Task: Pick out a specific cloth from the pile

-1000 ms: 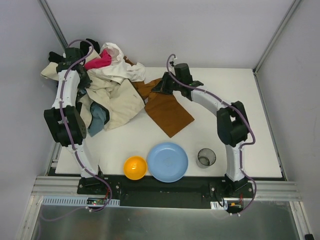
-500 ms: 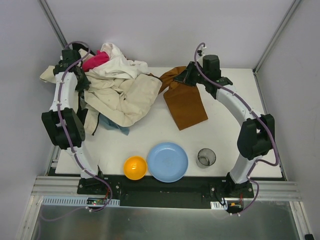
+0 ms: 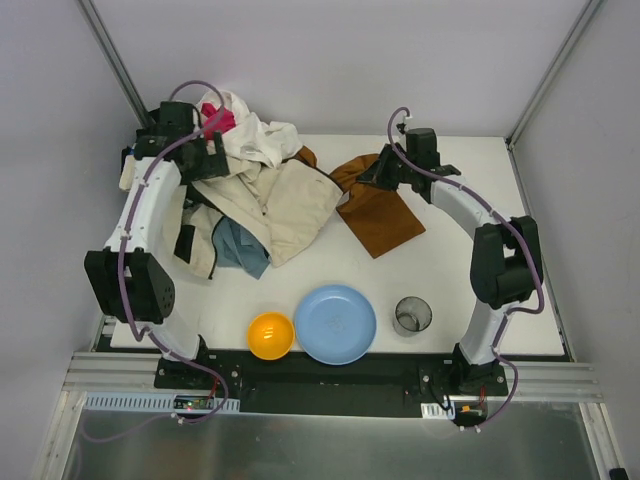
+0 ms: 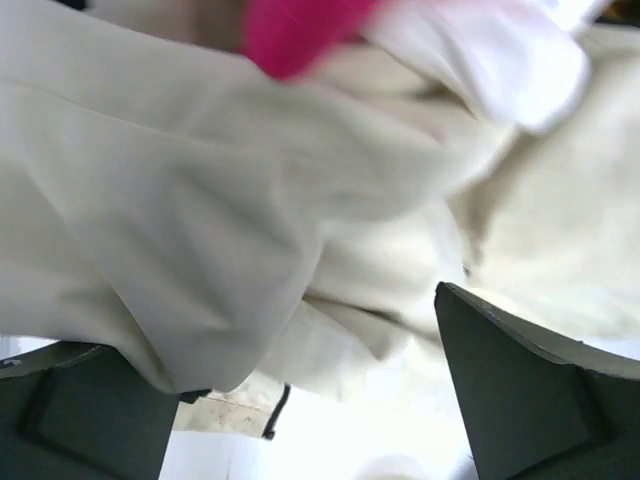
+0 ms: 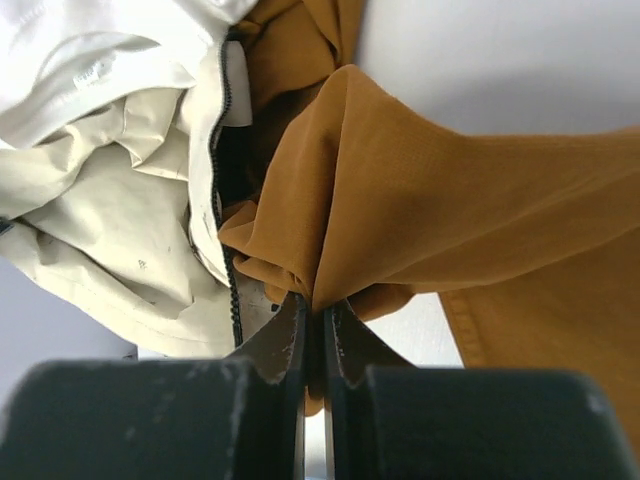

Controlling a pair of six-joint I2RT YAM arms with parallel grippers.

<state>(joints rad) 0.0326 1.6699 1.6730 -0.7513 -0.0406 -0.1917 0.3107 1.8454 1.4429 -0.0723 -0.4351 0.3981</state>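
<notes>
Pinching a bunched fold of the cloth [image 5: 450,200], the right gripper [image 5: 315,312] has its jaws closed tight, with only the thin rust-brown fabric between the tips. From the pinch the cloth fans out to the right and near side. In the top view it lies mostly flat on the table [image 3: 460,280], far of centre and right of the pile [image 3: 275,200]. The cloth's left edge touches the pile's cream jacket; the right wrist view shows the jacket's dark zip [image 5: 225,200] just beside the held fold. A small rust-brown bit also shows at the pile's far edge. The left gripper [image 4: 300,400] stands wide, both dark fingers [image 4: 530,390] far apart, nothing clamped. Cream fabric drapes over the left finger and fills the view above it. A pink garment [image 4: 300,30] is blurred at the top, with white cloth beside it. From the top, the left gripper sits at the pile's far left, next to the pink piece. A blue-grey cloth [image 3: 243,247] pokes out at the pile's near side. An orange bowl [image 3: 270,335], a blue plate [image 3: 336,323] and a dark mesh cup [image 3: 412,315] line the near edge, well apart from the cloth.
</notes>
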